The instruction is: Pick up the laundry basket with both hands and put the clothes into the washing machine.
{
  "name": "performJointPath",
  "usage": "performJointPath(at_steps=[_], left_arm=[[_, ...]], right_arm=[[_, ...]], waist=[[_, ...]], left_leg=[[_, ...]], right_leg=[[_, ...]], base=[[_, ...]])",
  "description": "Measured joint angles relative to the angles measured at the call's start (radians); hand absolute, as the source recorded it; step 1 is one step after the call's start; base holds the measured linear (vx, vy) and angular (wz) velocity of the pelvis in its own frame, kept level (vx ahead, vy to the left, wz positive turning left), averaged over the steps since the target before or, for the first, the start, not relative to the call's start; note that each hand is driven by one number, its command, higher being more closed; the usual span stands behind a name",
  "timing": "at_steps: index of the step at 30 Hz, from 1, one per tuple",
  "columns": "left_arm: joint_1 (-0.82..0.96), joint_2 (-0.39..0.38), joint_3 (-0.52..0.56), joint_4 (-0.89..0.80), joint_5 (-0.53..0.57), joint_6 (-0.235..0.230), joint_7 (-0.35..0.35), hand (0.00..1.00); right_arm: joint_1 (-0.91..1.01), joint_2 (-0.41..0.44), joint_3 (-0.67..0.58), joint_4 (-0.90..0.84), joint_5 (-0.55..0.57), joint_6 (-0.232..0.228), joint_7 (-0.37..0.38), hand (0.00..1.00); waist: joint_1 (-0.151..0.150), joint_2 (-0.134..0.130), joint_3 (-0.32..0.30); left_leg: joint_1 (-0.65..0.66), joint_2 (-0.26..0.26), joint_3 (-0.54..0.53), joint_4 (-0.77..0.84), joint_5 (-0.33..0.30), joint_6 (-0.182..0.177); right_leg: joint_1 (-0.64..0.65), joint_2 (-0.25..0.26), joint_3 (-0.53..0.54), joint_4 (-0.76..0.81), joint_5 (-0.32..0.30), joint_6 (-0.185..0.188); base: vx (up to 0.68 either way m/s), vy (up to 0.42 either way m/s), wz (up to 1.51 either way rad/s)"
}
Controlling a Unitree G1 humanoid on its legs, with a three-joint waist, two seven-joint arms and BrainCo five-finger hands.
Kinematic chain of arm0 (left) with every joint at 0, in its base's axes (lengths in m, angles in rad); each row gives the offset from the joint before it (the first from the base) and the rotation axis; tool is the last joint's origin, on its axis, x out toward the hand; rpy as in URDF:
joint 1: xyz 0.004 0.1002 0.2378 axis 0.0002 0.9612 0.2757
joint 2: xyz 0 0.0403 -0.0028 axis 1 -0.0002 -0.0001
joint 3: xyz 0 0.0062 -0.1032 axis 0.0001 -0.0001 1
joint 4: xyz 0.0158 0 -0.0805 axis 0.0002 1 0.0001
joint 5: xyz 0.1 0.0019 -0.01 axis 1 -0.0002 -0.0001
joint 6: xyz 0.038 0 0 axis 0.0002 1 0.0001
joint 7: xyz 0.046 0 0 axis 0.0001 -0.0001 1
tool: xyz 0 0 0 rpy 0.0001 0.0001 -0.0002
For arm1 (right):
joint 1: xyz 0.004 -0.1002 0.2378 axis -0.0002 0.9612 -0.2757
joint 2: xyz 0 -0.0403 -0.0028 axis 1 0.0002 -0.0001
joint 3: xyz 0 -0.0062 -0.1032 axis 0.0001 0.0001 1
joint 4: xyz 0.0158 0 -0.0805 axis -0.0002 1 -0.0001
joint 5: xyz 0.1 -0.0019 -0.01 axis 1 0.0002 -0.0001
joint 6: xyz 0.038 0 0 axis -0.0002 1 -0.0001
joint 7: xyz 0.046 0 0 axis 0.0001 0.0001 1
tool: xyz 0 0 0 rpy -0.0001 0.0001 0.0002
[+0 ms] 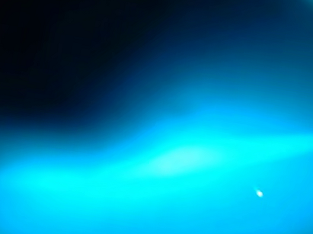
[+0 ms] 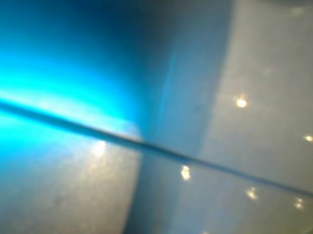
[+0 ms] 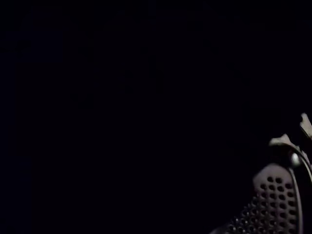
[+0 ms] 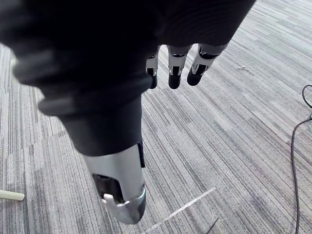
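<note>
Fingers [image 4: 174, 73] of right hand [image 4: 119, 180] hang straight and loose, nothing in them, thumb apart, above grey striped carpet floor [image 4: 234, 146]. Pale stick [image 4: 10, 195] and thin white line [image 4: 183, 209] lie on that floor.

Left wrist view: dark. Left hand [image 3: 275, 195] shows as a dark perforated cover in one corner; grip state: cannot tell.

Left eye view: blue surface [image 1: 165, 172] right up against the camera, darker to one side.

Right eye view: same blue on the left, pale grey glossy surface [image 2: 282, 84] on the right, thin dark line [image 2: 197, 158] across both, floor sliver lower right.

Basket location: cannot tell.
</note>
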Motion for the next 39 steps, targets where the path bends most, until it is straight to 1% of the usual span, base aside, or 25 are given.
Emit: performJointPath(at_steps=[2,5,8,10,18,21,26,30,31,33,36,38,39], left_arm=[[0.000,0.001,0.000,0.000,0.062,0.001,0.014,0.00],[0.000,0.002,0.002,0.007,0.111,0.007,0.013,0.00],[0.003,0.002,0.010,0.028,0.111,0.023,0.012,0.00],[0.005,0.000,0.036,0.035,0.111,0.038,0.012,0.00],[0.059,-0.007,0.117,0.035,0.110,0.039,0.009,0.00],[0.120,-0.022,0.139,0.044,0.103,0.038,-0.009,0.00],[0.250,-0.063,0.217,0.077,0.051,0.038,-0.050,0.00],[0.356,-0.099,0.281,0.079,0.027,0.036,-0.055,0.00],[0.387,-0.114,0.285,0.068,0.017,0.033,-0.065,0.00],[0.435,-0.131,0.285,0.029,0.011,0.022,-0.071,0.00],[0.539,-0.155,0.281,-0.099,0.009,0.010,-0.077,0.00],[0.693,-0.165,0.275,-0.258,-0.020,-0.008,-0.075,0.00],[0.738,-0.168,0.276,-0.301,-0.030,-0.012,-0.074,0.00]], right_arm=[[0.000,0.000,0.001,0.000,0.000,0.000,0.001,0.00],[0.001,-0.004,0.008,0.000,0.000,0.000,0.005,0.00],[0.001,-0.005,0.009,0.000,0.000,0.000,0.011,0.00],[0.001,-0.005,0.010,0.000,0.000,0.000,0.011,0.00],[0.001,-0.016,0.037,-0.009,0.002,0.000,0.012,0.00],[0.001,-0.019,0.046,-0.022,0.003,0.000,0.011,0.00],[0.000,-0.022,0.050,-0.023,0.021,0.000,0.011,0.00],[0.000,-0.028,0.050,-0.023,0.021,0.001,0.011,0.00],[0.000,-0.030,0.050,-0.022,0.021,0.001,0.011,0.00],[0.000,-0.031,0.050,-0.024,0.021,0.001,0.011,0.00],[0.000,-0.031,0.050,-0.029,0.022,0.000,0.011,0.00],[0.000,-0.031,0.050,-0.047,0.021,-0.001,0.011,0.00],[0.000,-0.032,0.050,-0.051,0.021,0.000,0.011,0.00]], waist=[[-0.002,0.000,0.000],[-0.002,0.000,0.000],[-0.002,0.000,0.000],[-0.003,0.000,0.000],[-0.007,0.003,0.002],[-0.008,0.005,0.003],[-0.006,0.007,0.014],[0.002,0.011,0.033],[0.006,0.013,0.046],[0.011,0.013,0.049],[0.013,0.019,0.065],[0.014,0.022,0.096],[0.015,0.023,0.102]], left_leg=[[-0.001,-0.001,0.001,0.001,0.000,0.001],[-0.006,-0.002,0.001,0.002,-0.001,0.001],[-0.007,-0.001,0.001,0.002,-0.001,0.001],[-0.008,-0.001,0.001,0.002,-0.001,0.001],[-0.007,-0.008,0.001,0.001,-0.001,0.002],[-0.005,-0.011,0.003,0.000,-0.001,0.002],[0.006,-0.018,0.004,0.000,0.000,0.002],[0.023,-0.020,0.004,-0.002,0.000,0.002],[0.036,-0.023,0.004,-0.004,0.000,0.002],[0.038,-0.027,0.005,-0.005,0.001,0.003],[0.049,-0.034,0.001,-0.004,0.002,0.004],[0.083,-0.039,0.000,-0.006,0.002,0.005],[0.090,-0.040,-0.001,-0.007,0.002,0.005]], right_leg=[[-0.001,-0.002,0.001,0.000,0.001,0.001],[-0.005,-0.003,0.000,0.000,0.002,0.003],[-0.005,-0.003,0.000,0.000,0.002,0.003],[-0.005,-0.004,0.000,0.000,0.001,0.005],[-0.005,-0.011,0.000,0.006,-0.005,0.014],[-0.004,-0.014,0.001,0.009,-0.005,0.014],[0.002,-0.021,0.004,0.020,-0.007,0.013],[0.018,-0.024,0.004,0.022,-0.010,0.015],[0.030,-0.026,0.004,0.022,-0.011,0.016],[0.031,-0.031,0.004,0.026,-0.012,0.015],[0.043,-0.039,0.003,0.035,-0.017,0.015],[0.076,-0.042,0.004,0.037,-0.022,0.015],[0.082,-0.043,0.004,0.038,-0.024,0.015]], base=[[0.00,0.000,0.00],[0.00,0.000,0.00],[0.00,0.000,0.00],[0.00,0.000,0.00],[0.00,0.011,0.02],[0.00,0.016,0.02],[0.00,0.024,0.06],[0.00,0.024,0.05],[0.00,0.023,0.11],[-0.01,0.020,0.10],[-0.01,0.022,0.11],[-0.01,0.020,0.11],[-0.01,0.009,0.13]])
